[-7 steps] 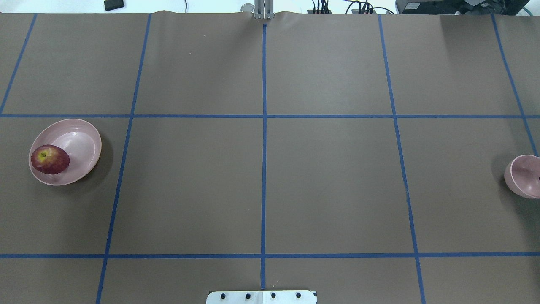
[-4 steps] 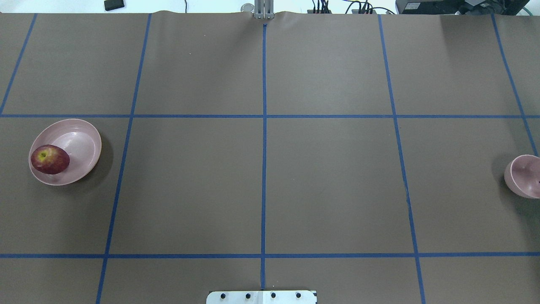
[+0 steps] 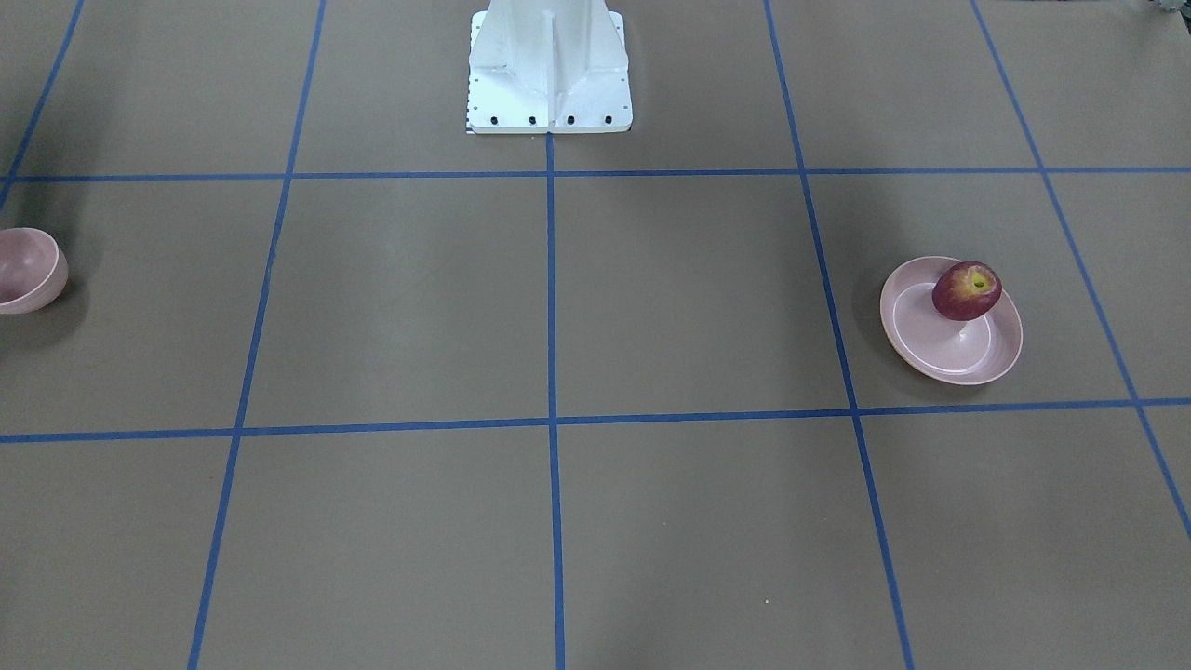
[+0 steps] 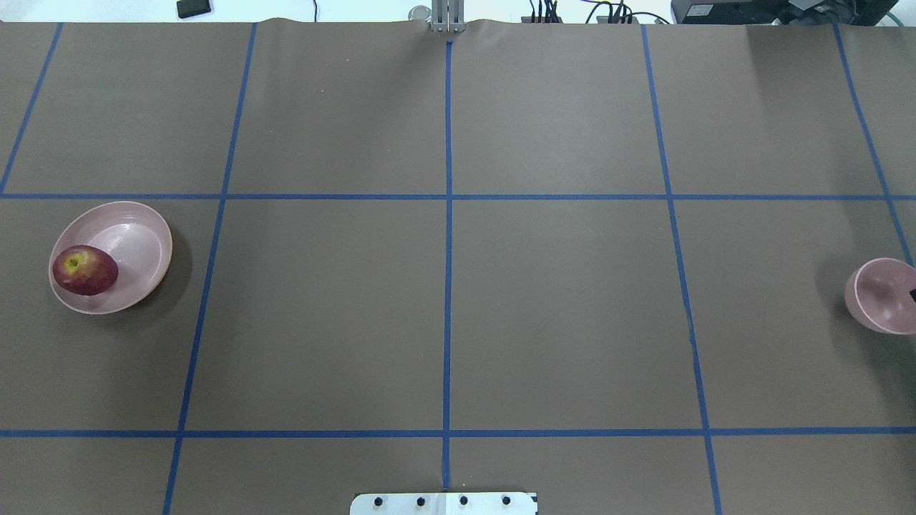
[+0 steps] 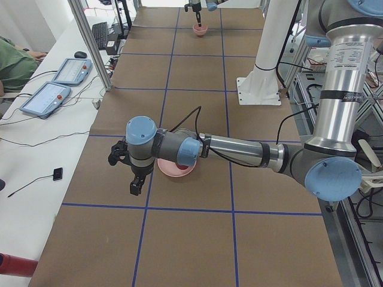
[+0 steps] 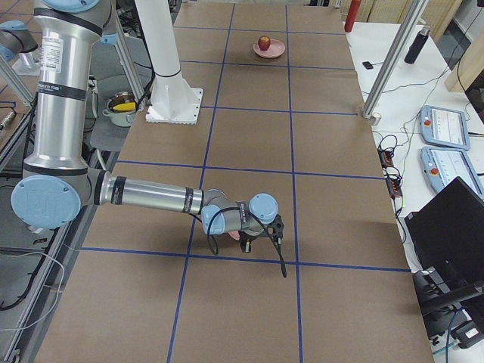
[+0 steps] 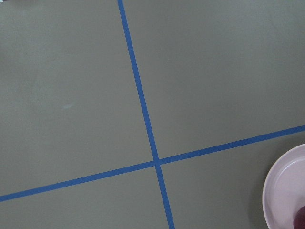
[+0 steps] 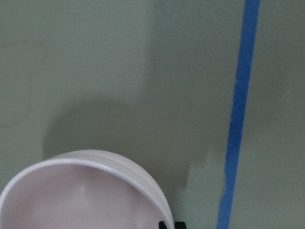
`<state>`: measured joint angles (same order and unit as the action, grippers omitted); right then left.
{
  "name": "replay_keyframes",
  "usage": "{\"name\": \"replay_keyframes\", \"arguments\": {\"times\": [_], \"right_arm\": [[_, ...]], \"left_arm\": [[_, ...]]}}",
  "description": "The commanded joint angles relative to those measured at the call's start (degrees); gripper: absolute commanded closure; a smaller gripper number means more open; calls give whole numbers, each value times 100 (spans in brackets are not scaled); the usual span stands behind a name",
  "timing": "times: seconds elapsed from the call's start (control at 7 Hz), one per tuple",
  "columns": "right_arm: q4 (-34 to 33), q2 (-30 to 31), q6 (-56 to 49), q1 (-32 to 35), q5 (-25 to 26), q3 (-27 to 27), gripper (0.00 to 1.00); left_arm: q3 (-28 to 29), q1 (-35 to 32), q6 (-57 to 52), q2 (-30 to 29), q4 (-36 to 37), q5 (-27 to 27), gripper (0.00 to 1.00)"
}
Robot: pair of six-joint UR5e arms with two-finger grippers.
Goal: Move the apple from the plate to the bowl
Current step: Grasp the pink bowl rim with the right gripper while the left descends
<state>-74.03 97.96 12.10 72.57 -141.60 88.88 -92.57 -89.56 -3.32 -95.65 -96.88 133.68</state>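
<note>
The dark-red apple (image 4: 84, 270) lies on the outer side of the wide pink plate (image 4: 136, 236) at the table's left end; both also show in the front view, apple (image 3: 967, 289) on plate (image 3: 958, 358). The small deep pink bowl (image 4: 879, 297) is at the right edge. My right gripper (image 6: 261, 236) is at the bowl's rim, shut on it: a black fingertip (image 8: 167, 224) shows against the bowl (image 8: 81, 191). My left gripper (image 5: 128, 170) hovers just beyond the plate (image 5: 179, 170), and it is open.
The white robot base (image 3: 549, 70) stands at the table's near middle. Blue tape lines (image 4: 448, 286) grid the brown table. Metal posts (image 6: 382, 68) and operator tablets (image 5: 60, 84) stand along the table's far side.
The bowl has shifted a little toward the table's middle, and a black fingertip now shows over it. The apple and the plate have not moved.
</note>
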Motion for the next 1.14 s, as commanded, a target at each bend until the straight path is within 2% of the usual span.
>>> {"name": "replay_keyframes", "arguments": {"times": [0.0, 0.14, 0.29, 0.71, 1.0], "right_arm": [[-41, -180, 789, 151, -497, 688, 100], [-59, -190, 1220, 187, -570, 1109, 100], [-68, -390, 1790, 188, -588, 1322, 100], [-76, -1250, 3390, 48, -676, 1456, 100], [-68, -1770, 4376, -320, -650, 1552, 100]], "left_arm": [[11, 437, 634, -33, -24, -17, 1], [-85, 927, 2093, -59, -215, -70, 1], [-190, 1332, 2847, 2, -591, -79, 1], [-813, 2108, 4109, 492, -682, -70, 1], [-771, 2530, 4776, 661, -1216, -88, 1]]}}
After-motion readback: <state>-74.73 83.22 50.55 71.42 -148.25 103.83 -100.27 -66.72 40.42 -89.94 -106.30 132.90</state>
